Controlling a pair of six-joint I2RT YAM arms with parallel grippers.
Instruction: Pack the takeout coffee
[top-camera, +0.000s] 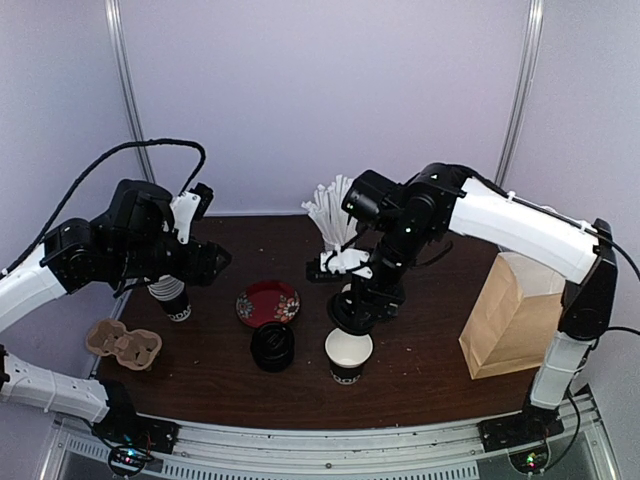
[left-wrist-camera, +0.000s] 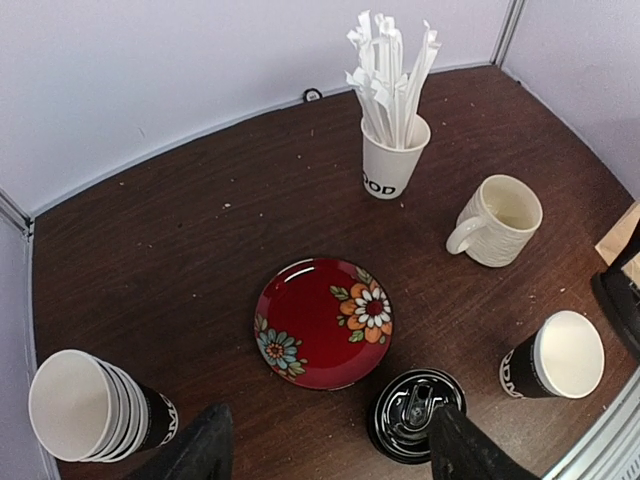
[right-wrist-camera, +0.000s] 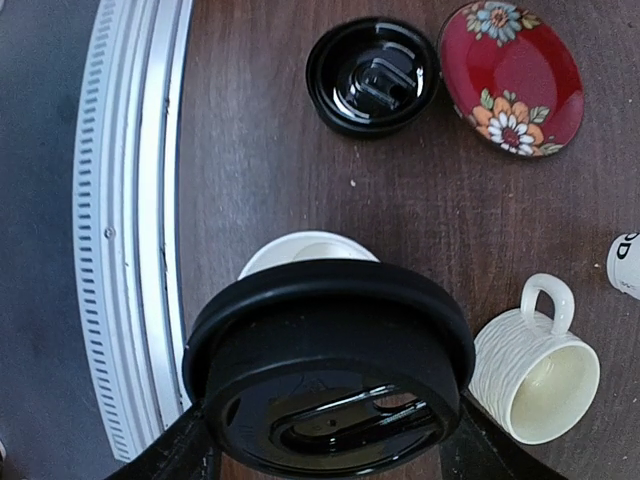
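A white paper cup with a black band (top-camera: 348, 357) stands open near the table's front; it also shows in the left wrist view (left-wrist-camera: 555, 357) and the right wrist view (right-wrist-camera: 305, 250). My right gripper (top-camera: 350, 315) is shut on a black plastic lid (right-wrist-camera: 330, 370) and holds it just above this cup, covering most of its mouth in the right wrist view. A stack of black lids (top-camera: 272, 346) stands left of the cup. My left gripper (top-camera: 205, 262) is open and empty, above a stack of paper cups (top-camera: 172, 298), its fingertips (left-wrist-camera: 200, 450) spread wide.
A red flowered plate (top-camera: 268, 302) lies mid-table. A cup of white straws (top-camera: 335, 215) stands at the back, a cream ribbed mug (left-wrist-camera: 497, 220) beside it. A brown paper bag (top-camera: 510, 320) stands open at the right. A cardboard cup carrier (top-camera: 123, 343) lies at the left edge.
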